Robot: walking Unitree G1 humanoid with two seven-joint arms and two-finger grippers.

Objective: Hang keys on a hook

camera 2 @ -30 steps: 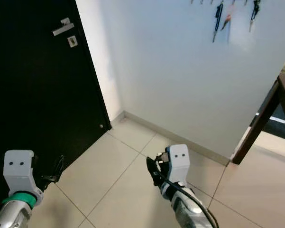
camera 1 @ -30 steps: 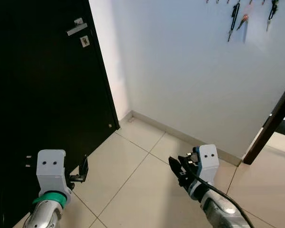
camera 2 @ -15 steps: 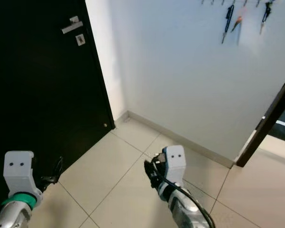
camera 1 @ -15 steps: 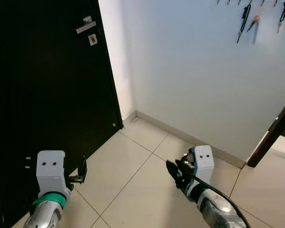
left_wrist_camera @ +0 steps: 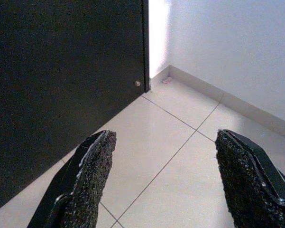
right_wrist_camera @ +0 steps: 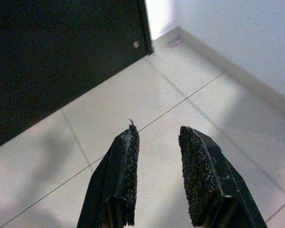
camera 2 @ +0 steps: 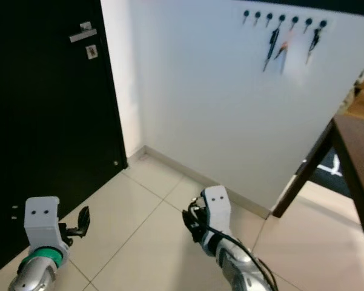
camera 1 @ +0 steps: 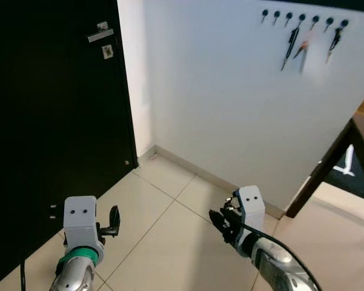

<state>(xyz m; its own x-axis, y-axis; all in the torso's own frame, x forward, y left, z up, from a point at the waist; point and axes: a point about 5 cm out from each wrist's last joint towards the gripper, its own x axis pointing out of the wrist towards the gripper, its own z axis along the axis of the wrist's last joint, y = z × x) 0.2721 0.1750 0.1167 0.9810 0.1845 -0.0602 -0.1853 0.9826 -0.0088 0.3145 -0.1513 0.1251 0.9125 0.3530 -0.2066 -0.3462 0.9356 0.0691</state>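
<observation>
Left eye view: hook row [camera 1: 303, 19] sits high, claws low. Left claw [left_wrist_camera: 163, 175] gapes empty; right claw [right_wrist_camera: 157, 173] half-open, empty. I'd find keys first.

My left gripper [left_wrist_camera: 161, 183] hangs low, fingers spread wide. My right gripper [right_wrist_camera: 159, 178] hangs low too, fingers narrowly parted and holding nothing.

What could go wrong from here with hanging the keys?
1. The right claw is open with no keys seen in it, so there may be nothing to hang.
2. The hooks sit high on the wall, and some already carry keys; reaching up could knock those off.
</observation>
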